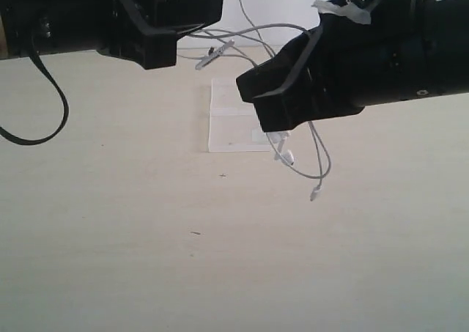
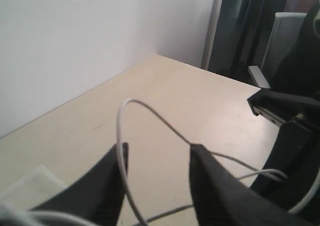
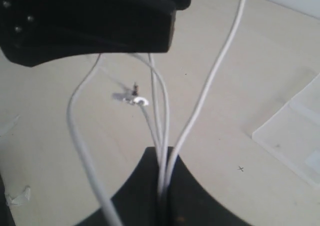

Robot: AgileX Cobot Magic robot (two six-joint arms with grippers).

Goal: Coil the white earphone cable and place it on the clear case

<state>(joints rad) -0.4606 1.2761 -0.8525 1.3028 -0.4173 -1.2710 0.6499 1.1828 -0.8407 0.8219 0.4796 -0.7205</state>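
Overhead, we saw two black arms above a pale desk (image 1: 146, 259). Our left hand (image 2: 157, 158) hung at the far left with its fingers (image 2: 205, 171) apart. A loop of the white earphone cable (image 3: 209, 84) arched across that gap, unpinched. Our right hand (image 3: 162, 161), on the right, had its fingers pressed together on several strands. The clear case (image 1: 231, 119) lay flat on the desk at mid-scene, partly hidden behind the right hand. The cable was in the air, strung between both hands, and below the right hand an earbud (image 1: 287, 157) and the plug (image 1: 315, 194) dangled just right of the case.
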